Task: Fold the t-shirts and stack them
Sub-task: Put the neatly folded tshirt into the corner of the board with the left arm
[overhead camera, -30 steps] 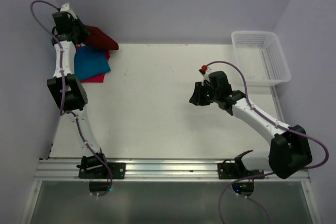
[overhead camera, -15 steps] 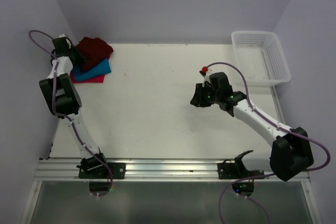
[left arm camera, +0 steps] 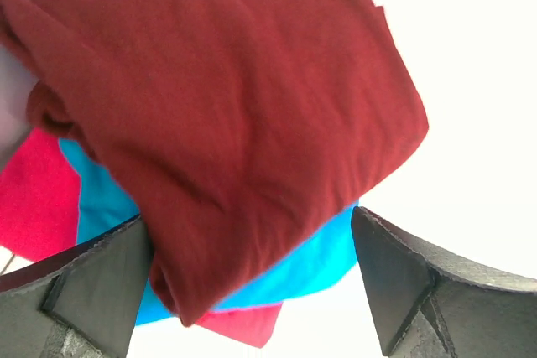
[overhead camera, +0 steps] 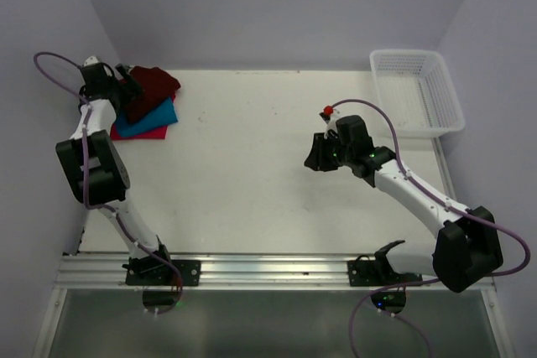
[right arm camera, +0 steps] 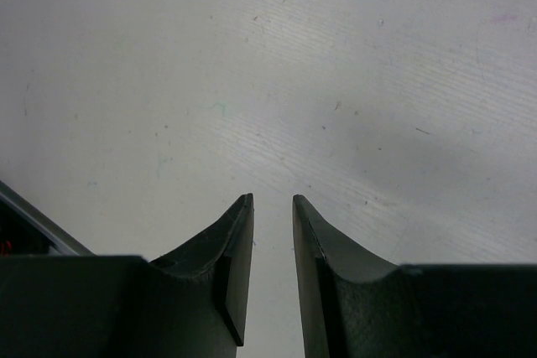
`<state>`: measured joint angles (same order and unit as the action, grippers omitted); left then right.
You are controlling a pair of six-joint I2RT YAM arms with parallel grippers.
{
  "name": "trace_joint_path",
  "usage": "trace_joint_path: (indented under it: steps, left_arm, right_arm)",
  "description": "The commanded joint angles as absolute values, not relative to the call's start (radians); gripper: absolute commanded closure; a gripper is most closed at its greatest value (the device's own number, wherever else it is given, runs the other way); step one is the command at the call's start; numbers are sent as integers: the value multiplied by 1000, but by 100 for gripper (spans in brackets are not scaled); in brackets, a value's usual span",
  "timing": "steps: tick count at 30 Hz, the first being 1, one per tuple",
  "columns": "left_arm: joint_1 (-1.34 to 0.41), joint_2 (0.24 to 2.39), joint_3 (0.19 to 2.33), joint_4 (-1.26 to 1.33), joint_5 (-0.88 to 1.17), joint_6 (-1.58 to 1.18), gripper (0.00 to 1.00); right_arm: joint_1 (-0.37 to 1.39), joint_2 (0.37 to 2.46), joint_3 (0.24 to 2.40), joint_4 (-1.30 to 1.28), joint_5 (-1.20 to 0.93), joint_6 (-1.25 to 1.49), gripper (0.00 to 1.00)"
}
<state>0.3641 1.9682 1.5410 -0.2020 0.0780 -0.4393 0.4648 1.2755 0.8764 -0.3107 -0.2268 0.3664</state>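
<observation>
The three t-shirts lie stacked at the table's far left corner: the dark maroon one (overhead camera: 153,86) on top, the teal one (overhead camera: 154,116) under it, the red-pink one (overhead camera: 148,132) at the bottom. In the left wrist view the maroon shirt (left arm camera: 235,106) lies folded and a bit rumpled over the teal (left arm camera: 310,262) and red-pink (left arm camera: 33,207) shirts. My left gripper (overhead camera: 120,87) (left arm camera: 252,222) is open wide at the stack's left edge, its fingers on either side of the maroon shirt's near corner. My right gripper (overhead camera: 315,157) (right arm camera: 271,200) hovers over bare table, jaws slightly apart with nothing between them.
A white mesh basket (overhead camera: 417,90) stands at the far right corner. The left wall is close behind the left arm. The white table (overhead camera: 243,173) runs between the stack and the right arm.
The left gripper brought the maroon shirt down onto the teal one, then opened and let it go. The left arm has moved toward the table's near side. The right arm stayed still.
</observation>
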Motion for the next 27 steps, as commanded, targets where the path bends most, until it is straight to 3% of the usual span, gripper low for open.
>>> trace_joint_path:
  steps: [1, 10, 11, 12, 13, 20, 27]
  left_arm:
    - [360, 1824, 1493, -72, 80, -482, 0]
    - [354, 1810, 1539, 113, 438, -584, 0]
    - [366, 1850, 1536, 186, 498, -641, 9]
    - [373, 1873, 1529, 239, 556, -682, 26]
    - [382, 1897, 1523, 291, 643, -728, 99]
    - [403, 2166, 1530, 564, 814, -966, 100]
    - [410, 2218, 1262, 661, 729, -1032, 100]
  right_arm:
    - [468, 1249, 887, -307, -241, 357, 70]
    - [469, 1259, 890, -310, -250, 359, 72]
    - [469, 1261, 888, -310, -252, 360, 73]
    - [468, 1262, 888, -310, -253, 360, 75]
    - [469, 1262, 887, -310, -256, 362, 77]
    - [469, 1235, 858, -311, -256, 370, 82]
    - [469, 1216, 830, -302, -253, 374, 82]
